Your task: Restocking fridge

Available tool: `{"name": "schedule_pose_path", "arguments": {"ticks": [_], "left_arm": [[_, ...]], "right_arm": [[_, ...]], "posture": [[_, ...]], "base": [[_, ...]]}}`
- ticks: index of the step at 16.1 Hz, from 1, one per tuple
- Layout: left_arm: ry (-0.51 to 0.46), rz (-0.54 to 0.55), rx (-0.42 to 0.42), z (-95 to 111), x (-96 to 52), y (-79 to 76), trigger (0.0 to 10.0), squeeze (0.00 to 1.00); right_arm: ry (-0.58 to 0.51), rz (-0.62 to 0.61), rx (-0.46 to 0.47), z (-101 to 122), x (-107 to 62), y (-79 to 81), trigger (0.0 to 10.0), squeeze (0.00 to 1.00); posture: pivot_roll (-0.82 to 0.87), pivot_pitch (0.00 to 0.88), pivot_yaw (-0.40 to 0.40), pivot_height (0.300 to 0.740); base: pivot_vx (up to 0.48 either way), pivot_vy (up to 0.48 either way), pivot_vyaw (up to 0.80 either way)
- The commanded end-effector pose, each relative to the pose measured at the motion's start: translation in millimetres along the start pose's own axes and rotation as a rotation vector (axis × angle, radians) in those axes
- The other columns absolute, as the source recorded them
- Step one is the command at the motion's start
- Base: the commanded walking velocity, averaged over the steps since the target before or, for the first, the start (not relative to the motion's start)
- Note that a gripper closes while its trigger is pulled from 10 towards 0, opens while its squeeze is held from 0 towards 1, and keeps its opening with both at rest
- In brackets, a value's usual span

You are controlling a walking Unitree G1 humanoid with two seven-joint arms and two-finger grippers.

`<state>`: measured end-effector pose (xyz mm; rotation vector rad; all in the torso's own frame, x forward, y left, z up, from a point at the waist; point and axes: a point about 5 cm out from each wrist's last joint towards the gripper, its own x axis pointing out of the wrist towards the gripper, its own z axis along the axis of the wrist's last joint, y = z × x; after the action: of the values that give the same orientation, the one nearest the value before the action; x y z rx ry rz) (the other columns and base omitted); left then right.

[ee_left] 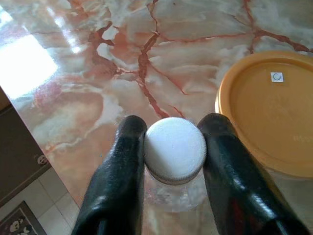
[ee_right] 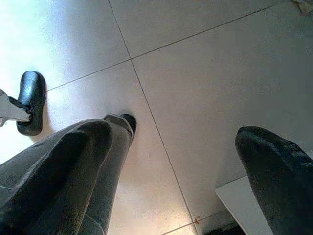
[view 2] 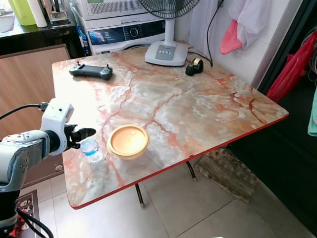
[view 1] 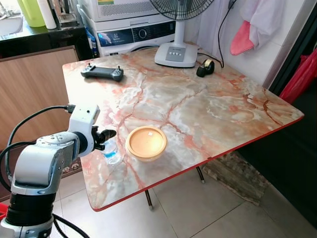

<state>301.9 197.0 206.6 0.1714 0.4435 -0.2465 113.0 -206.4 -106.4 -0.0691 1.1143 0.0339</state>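
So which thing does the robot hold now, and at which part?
The left gripper holds the bottle by its cap. The right gripper holds nothing.

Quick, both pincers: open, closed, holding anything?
Left pincer: closed on the water bottle at its cap, on the table.
Right pincer: open, holding nothing, over the floor.

Marble-patterned desk (view 1: 208,106) with red edging on pale tiled floor (view 1: 218,213); washing machine (view 1: 131,32) and white fan (view 1: 177,49) well beyond; daylight glare on desk.

A home utility corner: washing machine (view 1: 133,32), standing fan (view 1: 177,49), marble-patterned folding table (view 1: 208,106), tiled floor (view 1: 208,213).
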Motion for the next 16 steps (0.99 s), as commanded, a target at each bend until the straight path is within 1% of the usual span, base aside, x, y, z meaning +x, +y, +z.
{"name": "schedule_pose_path", "arguments": {"ticks": [1,6,8,9,10,11,12,13,14,15,16], "left_arm": [[-0.017,-0.020,-0.009,1,-0.7,-2.2,0.0,0.00],[-0.018,-0.021,-0.012,0,0.3,-3.2,0.0,0.00],[-0.033,-0.003,-0.011,1,0.4,-2.1,0.0,0.00],[-0.114,0.053,0.037,11,-3.2,3.8,0.0,0.00],[-0.147,0.074,0.051,16,-6.5,6.6,0.0,0.00],[-0.181,0.110,0.090,23,-11.4,11.6,0.0,0.00],[-0.186,0.185,0.153,24,-16.0,22.0,0.0,0.00],[-0.164,0.302,0.192,20,-20.8,40.2,0.9,0.00],[-0.133,0.420,0.212,10,-26.5,59.4,10.0,0.00],[-0.107,0.474,0.219,-2,-32.1,71.0,10.0,0.00],[-0.112,0.496,0.153,-13,-36.4,78.0,10.0,0.00]], "right_arm": [[0.008,-0.002,-0.007,-1,-0.3,-1.2,10.0,0.00],[0.010,0.000,-0.005,-1,-0.2,-1.1,10.0,0.00],[0.009,0.001,-0.004,-1,-0.2,-1.0,10.0,0.00],[0.008,0.002,-0.003,0,-0.1,-1.2,10.0,0.00],[0.008,0.002,-0.004,0,-0.1,-1.2,10.0,0.00],[0.008,0.003,-0.005,0,-0.1,-1.2,10.0,0.00],[0.009,0.005,-0.007,0,-0.1,-1.2,10.0,0.00],[0.011,0.007,-0.011,0,-0.1,-0.9,10.0,0.00],[0.011,0.009,-0.011,-1,0.0,-0.3,10.0,0.00],[0.011,0.011,-0.009,-1,-0.1,0.0,10.0,0.00],[0.011,0.012,-0.009,-1,-0.1,0.1,10.0,0.00]], "posture": [[0.10,0.000,-0.029,0.740],[0.10,0.000,-0.030,0.740],[0.10,0.000,-0.031,0.740],[0.11,0.000,-0.033,0.740],[0.11,0.000,-0.033,0.740],[0.11,0.000,-0.036,0.740],[0.12,0.000,-0.036,0.740],[0.13,0.000,-0.037,0.740],[0.13,0.000,-0.034,0.740],[0.12,0.000,-0.034,0.740],[0.13,0.000,-0.036,0.740]], "base": [[0.000,0.000,0.00],[0.000,0.000,0.00],[0.000,0.000,0.00],[0.000,0.000,0.00],[0.000,0.000,0.00],[0.000,0.000,0.00],[0.000,0.000,0.00],[0.000,0.000,0.00],[0.000,0.000,0.00],[0.000,0.000,0.00],[0.000,0.000,0.00]]}}
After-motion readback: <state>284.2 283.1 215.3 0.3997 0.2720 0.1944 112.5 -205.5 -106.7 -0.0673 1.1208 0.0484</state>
